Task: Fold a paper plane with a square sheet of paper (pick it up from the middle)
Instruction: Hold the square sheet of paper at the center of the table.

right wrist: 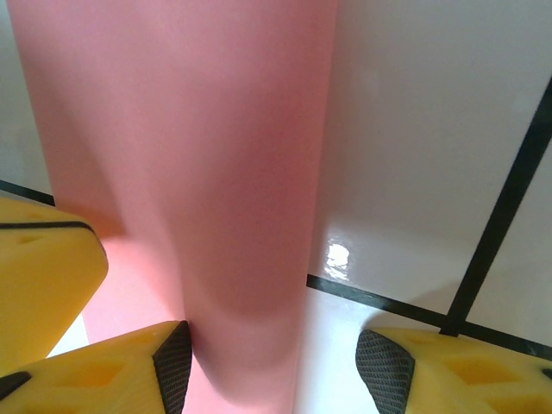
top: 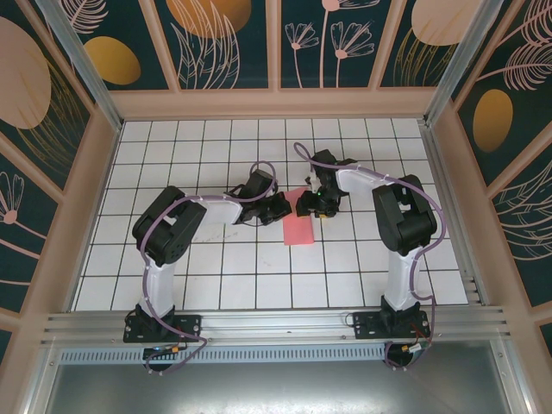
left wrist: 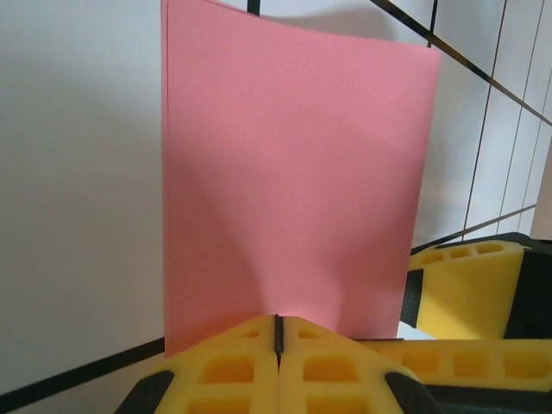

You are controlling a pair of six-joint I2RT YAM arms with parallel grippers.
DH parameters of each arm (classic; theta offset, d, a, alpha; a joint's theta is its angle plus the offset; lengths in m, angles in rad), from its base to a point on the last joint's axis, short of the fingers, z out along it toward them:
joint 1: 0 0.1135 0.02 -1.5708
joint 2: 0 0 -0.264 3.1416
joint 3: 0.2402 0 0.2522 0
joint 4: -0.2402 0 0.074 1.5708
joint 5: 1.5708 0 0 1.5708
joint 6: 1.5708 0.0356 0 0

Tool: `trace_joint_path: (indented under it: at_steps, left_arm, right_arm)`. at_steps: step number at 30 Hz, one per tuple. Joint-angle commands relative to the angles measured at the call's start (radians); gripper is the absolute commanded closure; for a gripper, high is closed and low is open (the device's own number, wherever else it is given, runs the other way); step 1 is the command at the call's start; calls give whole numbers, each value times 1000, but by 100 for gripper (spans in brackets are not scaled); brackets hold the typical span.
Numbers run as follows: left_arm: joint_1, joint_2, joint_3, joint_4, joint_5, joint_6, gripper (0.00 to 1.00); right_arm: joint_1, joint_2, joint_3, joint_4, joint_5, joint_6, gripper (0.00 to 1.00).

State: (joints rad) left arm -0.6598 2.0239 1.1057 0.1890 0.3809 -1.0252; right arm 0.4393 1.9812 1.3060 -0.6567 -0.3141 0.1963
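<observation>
The square sheet of paper [top: 299, 228] sits mid-table [top: 216, 276], right between our two grippers and under both of them. From the top camera it reads as a narrow rectangle rather than a full square, so we judge it's doubled over, with the fold soft and not creased yet. We can't confirm the layer count.

The left gripper [left wrist: 278, 332] has its pads pressed together with no gap. The near edge of the sheet runs straight into that seam, and a low ridge rises from it, so we read this as a pinch on the edge. The likely reason is anchoring, so the sheet can't slide on the slick tiles while the other arm works.

The right gripper [right wrist: 272, 362] has its jaws apart, gripping nothing. In its wrist view, a rounded hump of the sheet runs up between its fingers [right wrist: 129, 371], brushing the left-hand one. The other one stands off over bare tile. Our read is that it's straddling the bulge, either to press it flat or to re-grip.

The two tools sit very close. The left wrist view shows a right finger [left wrist: 461, 285] just beside the sheet's corner. Finger collision and tearing at the pinch are the risks we'd watch.

We're early in the task, with no dart shape yet.
</observation>
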Motion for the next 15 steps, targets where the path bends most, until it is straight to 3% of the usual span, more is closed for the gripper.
trace_joint_path:
  at_steps: [1, 15]
  left_arm:
    - [-4, 29, 10, -33, -7, 13, 100]
    - [-4, 45, -38, -49, -24, 26, 100]
  right_arm:
    - [-22, 110, -72, 65, 152, 3, 38]
    - [-27, 40, -47, 98, 132, 41, 35]
